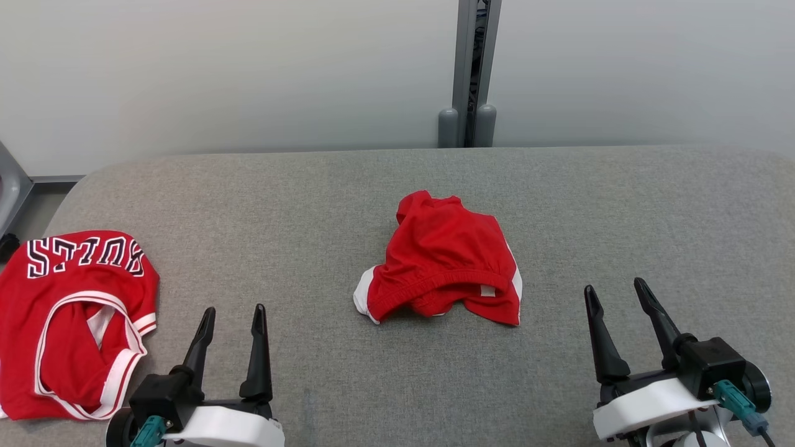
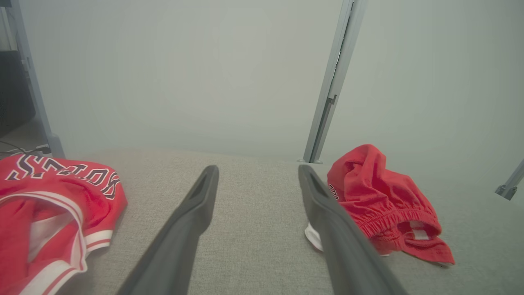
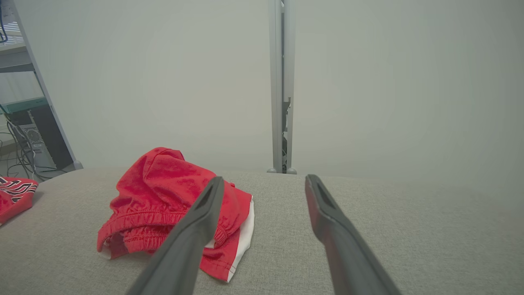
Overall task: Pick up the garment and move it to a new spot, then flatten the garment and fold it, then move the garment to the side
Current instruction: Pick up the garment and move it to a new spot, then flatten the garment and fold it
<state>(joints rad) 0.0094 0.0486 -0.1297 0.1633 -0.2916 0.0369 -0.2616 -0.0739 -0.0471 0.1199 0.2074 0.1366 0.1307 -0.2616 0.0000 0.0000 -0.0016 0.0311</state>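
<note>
At the middle of the grey table (image 1: 559,205), crumpled red shorts (image 1: 441,267) lie beyond and between the left gripper (image 1: 235,308) and right gripper (image 1: 613,284), both spread open and empty, waistband running left-right, marginally nearer the right.

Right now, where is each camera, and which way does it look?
Head view: on my head, looking forward and down at the grey fabric table, crumpled red shorts, red lettered jersey; open left gripper and right gripper at the bottom.
Left wrist view: on my left wrist, looking along its two dark fingers; jersey left, shorts right.
Right wrist view: on my right wrist, along its fingers; shorts left.
Both wrist views share the shorts.
</note>
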